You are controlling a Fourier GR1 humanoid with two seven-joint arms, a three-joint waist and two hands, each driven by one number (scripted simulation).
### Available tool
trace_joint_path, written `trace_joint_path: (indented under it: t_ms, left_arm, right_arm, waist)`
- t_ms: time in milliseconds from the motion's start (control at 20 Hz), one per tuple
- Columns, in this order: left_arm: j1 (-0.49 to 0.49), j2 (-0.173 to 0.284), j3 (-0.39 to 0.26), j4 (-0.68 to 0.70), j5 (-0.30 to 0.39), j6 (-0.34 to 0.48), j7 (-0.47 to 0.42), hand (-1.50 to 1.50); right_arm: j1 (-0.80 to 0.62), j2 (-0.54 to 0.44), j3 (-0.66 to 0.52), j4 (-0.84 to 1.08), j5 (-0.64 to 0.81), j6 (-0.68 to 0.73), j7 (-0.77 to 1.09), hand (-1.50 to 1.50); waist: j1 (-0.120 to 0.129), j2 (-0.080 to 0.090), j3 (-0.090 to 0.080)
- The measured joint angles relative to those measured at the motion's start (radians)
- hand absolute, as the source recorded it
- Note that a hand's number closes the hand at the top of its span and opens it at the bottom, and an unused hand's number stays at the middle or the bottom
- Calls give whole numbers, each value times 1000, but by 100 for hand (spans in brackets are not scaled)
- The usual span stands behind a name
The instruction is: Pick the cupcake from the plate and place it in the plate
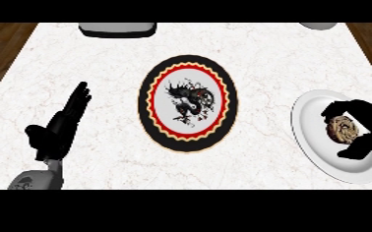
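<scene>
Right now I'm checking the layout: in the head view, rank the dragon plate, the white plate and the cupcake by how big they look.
1. Dragon plate, largest.
2. White plate, smaller, though the view's right edge cuts it off, so this is unsure.
3. Cupcake, clearly smallest, partly hidden by the right hand.

Patterned plate sits at frame centre on the counter. Second plate lies at right edge, cupcake on it.
</scene>
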Motion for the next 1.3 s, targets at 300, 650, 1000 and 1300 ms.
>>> trace_joint_path:
  t_ms: [300,650,1000,1300]
  left_arm:
    - [2,-14,14,20,-17,-4,-13,0]
    - [62,7,53,18,-7,9,-20,0]
    - [92,14,67,-2,-4,17,-19,0]
    - [118,14,66,-18,-3,11,-31,0]
  right_arm:
    - [14,18,-28,-1,13,-45,-12,150]
    - [172,129,-139,-134,-25,-227,278,150]
    - [323,258,-124,-429,31,-419,468,150]
    - [457,360,-29,-764,128,-481,623,150]
  waist:
    - [-15,-8,-11]
    - [-95,-47,-31]
    - [-117,-48,-22]
    - [-113,-38,-10]
